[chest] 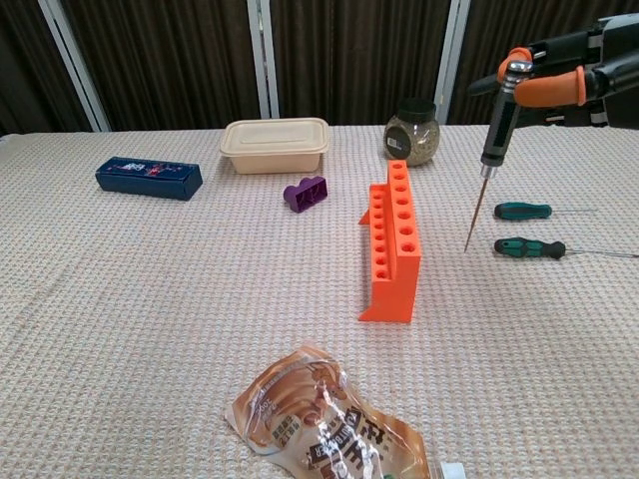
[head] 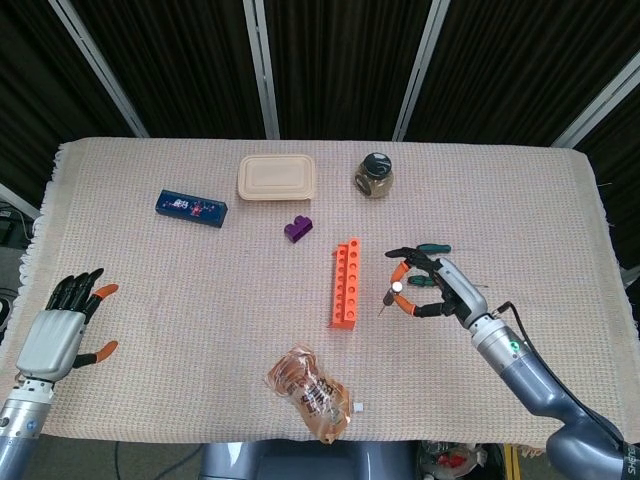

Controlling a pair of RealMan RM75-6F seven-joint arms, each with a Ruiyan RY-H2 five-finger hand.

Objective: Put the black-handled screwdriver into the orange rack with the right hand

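My right hand (head: 432, 287) (chest: 569, 82) pinches the black-handled screwdriver (chest: 491, 137) (head: 395, 292) by its top, hanging nearly upright with the tip down, in the air right of the orange rack (head: 346, 283) (chest: 392, 238). The rack lies lengthwise mid-table with a row of holes on top. The screwdriver tip hovers above the cloth, apart from the rack. My left hand (head: 58, 331) hovers open above the table's left edge, holding nothing.
Two green-handled screwdrivers (chest: 528, 247) (chest: 522, 211) lie right of the rack. A snack bag (head: 307, 394) sits near the front edge. A purple block (head: 298, 230), beige lidded box (head: 276, 176), glass jar (head: 373, 174) and blue box (head: 191, 207) stand further back.
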